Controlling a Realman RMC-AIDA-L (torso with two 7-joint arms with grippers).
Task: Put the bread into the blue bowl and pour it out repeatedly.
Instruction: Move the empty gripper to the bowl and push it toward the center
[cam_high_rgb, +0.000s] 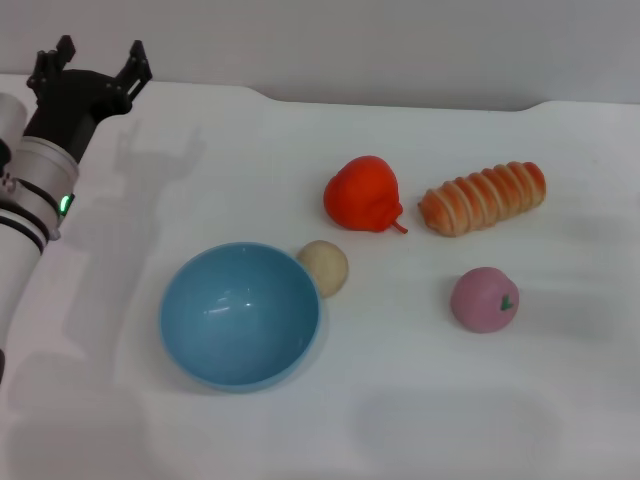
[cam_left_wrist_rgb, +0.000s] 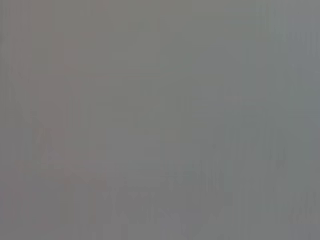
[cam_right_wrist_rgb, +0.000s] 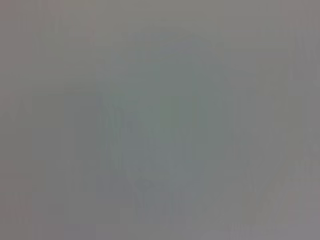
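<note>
Head view bright, even, soft overhead light; faint diffuse shadows beside left arm (cam_high_rgb: 40, 190) on white table (cam_high_rgb: 400, 400); small glare spots inside blue bowl (cam_high_rgb: 240, 312); slight softness throughout. Both wrist views flat grey blur, nothing resolvable, faint vertical streaking

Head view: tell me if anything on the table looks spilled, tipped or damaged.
Nothing stands out. The blue bowl sits upright and empty, the bread lies whole on the table, and the left gripper hovers far from both.

no text, label, brand, number or sign can be read on anything here.
</note>
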